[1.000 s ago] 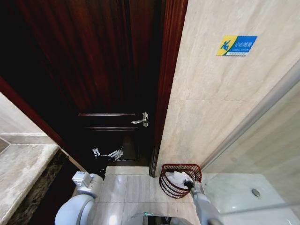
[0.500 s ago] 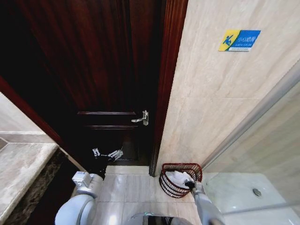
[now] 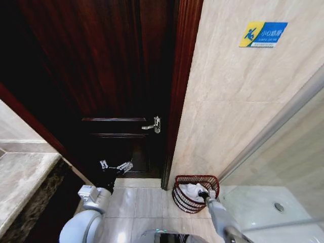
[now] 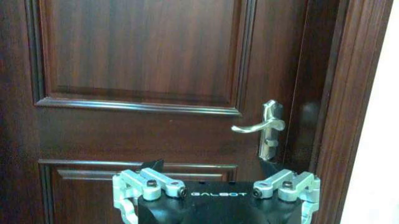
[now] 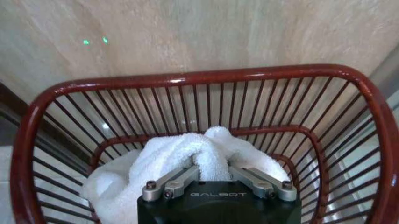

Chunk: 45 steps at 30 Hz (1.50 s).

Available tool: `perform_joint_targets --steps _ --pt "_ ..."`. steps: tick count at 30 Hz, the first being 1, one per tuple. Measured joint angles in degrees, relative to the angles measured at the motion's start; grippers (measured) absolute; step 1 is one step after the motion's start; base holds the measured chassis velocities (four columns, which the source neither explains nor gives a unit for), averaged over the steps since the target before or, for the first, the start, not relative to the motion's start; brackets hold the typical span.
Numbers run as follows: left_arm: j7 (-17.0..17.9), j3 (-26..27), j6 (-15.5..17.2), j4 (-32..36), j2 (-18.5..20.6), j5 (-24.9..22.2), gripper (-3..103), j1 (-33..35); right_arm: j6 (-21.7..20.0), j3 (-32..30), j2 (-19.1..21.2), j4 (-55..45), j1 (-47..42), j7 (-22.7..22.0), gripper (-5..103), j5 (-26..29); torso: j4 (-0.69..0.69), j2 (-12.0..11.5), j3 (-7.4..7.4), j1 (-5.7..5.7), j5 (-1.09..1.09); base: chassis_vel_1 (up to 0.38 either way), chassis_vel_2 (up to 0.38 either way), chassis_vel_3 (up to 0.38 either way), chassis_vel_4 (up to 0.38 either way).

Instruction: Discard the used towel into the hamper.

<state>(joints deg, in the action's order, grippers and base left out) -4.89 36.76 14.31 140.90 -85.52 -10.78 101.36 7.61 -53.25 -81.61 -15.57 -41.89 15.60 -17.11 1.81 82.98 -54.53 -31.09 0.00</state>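
The hamper is a dark red wire basket standing on the floor against the tiled wall, at the lower right of the head view. A white towel lies bunched inside it. My right gripper reaches down into the hamper. In the right wrist view the hamper's rim rings the towel, and the right gripper is shut on a fold of it. My left gripper hangs open and empty at the lower left, facing the dark wooden door; the left wrist view shows this gripper open.
A dark wooden door with a metal handle stands ahead, its frame beside the hamper. A stone counter is at the left. A glass shower partition and white shower floor lie right of the hamper.
The whole head picture has shifted slightly, so the camera moved. My right gripper stays in the hamper with the towel. The left arm has not moved.
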Motion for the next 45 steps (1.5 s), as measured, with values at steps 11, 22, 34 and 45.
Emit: perform_joint_targets --steps 11,22,34,45 --pt "0.0 0.0 0.0 0.0 0.0 0.0 100 0.0 -1.2 -1.7 0.4 3.2 2.0 -0.4 5 -3.9 -0.01 -4.4 2.35 2.02 0.00 0.000 0.000 0.000 0.000" --pt "0.0 0.0 0.0 0.0 0.0 0.0 100 0.0 -2.2 -1.9 0.9 4.3 2.6 -0.3 5 -4.1 0.00 -7.8 4.24 3.59 0.01 0.000 0.000 0.000 0.000" --pt "0.0 0.0 0.0 0.0 0.0 0.0 100 0.0 -2.4 -2.0 1.3 4.8 3.2 -0.3 5 -4.1 0.00 -11.9 6.45 5.48 0.00 0.000 0.000 0.000 0.000" --pt "0.0 0.0 0.0 0.0 0.0 0.0 100 0.0 -1.9 -0.7 1.5 2.5 2.8 -0.2 5 -1.4 0.00 -15.2 8.23 6.93 0.01 0.000 0.000 0.000 0.000"
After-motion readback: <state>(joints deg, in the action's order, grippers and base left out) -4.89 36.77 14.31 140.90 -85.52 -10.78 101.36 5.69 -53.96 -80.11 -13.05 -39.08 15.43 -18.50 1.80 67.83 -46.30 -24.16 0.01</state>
